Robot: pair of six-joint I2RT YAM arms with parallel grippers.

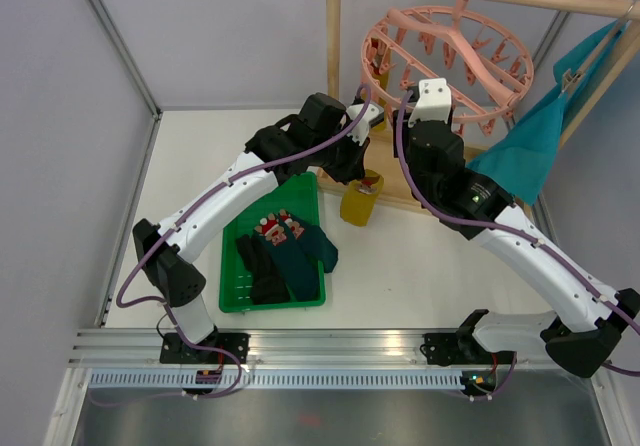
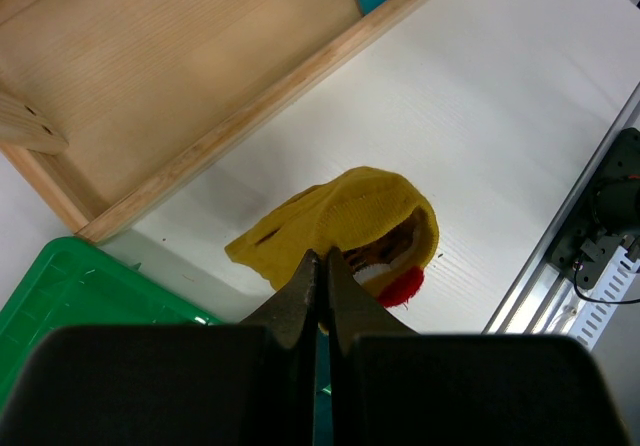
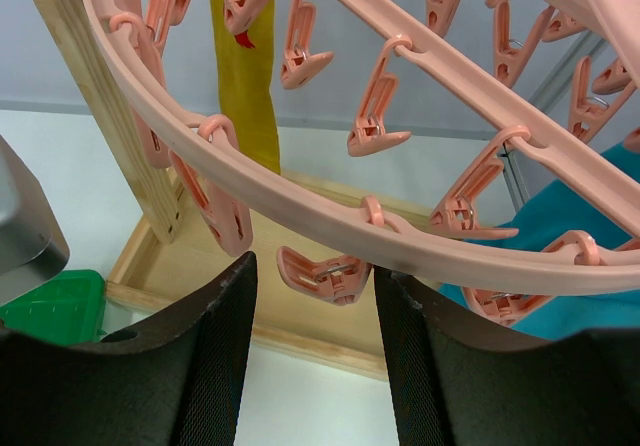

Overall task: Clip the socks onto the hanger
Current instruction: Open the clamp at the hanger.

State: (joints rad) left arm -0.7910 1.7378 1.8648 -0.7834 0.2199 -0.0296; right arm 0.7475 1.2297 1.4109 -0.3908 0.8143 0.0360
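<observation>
Socks (image 1: 285, 251) in black, dark teal and a red-and-white pattern lie heaped in the green tray (image 1: 232, 302) on the tabletop (image 1: 420, 276), nearest the arm bases. Just beyond the tray, we see the left gripper (image 2: 322, 264) clenched on the edge of a mustard-yellow sock (image 2: 350, 211). It dangles below the gripper, above the white tabletop, with a red patch at its upper end. Farther back, the right gripper (image 3: 313, 269) is raised under the pink hanger (image 3: 420, 241), its jaws parted with one dangling clip peg (image 3: 325, 274) between them. We cannot tell whether the fingers touch that peg. In that wrist view a second yellow sock hangs clipped to the ring. The hanger hangs by its hook from the wooden rack (image 3: 75, 76), and a teal cloth (image 1: 530, 156) is draped at the rack's right end.
</observation>
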